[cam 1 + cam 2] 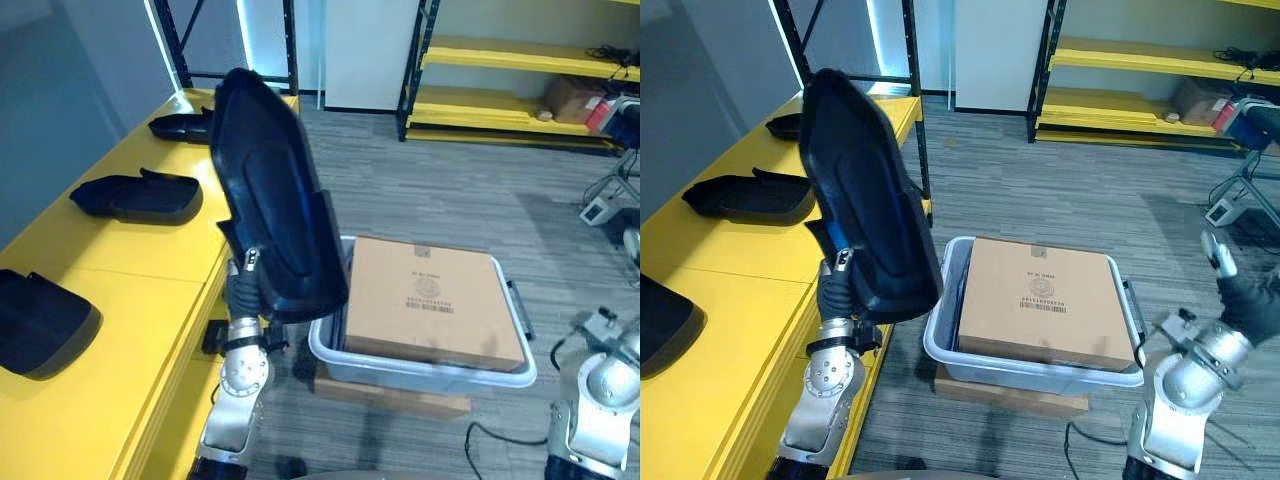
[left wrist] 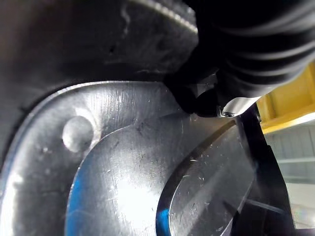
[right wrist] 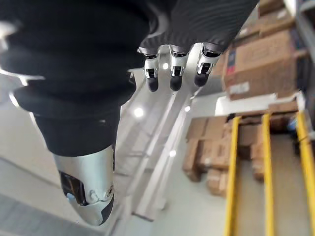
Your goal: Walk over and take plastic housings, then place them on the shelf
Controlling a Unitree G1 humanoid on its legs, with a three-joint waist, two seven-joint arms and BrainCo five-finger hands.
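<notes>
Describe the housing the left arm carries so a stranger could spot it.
Find the long yellow shelf on the left. At its edge, beside the grey bin holding a cardboard box, a black housing stands upright on the robot's arm. The other housings lie flat on the shelf.

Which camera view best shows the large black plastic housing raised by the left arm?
The right eye view: the large black plastic housing appears whole, outline clear. The left eye view matches it; the left wrist view gives a close patch of its glossy surface; the right wrist view faces away.
</notes>
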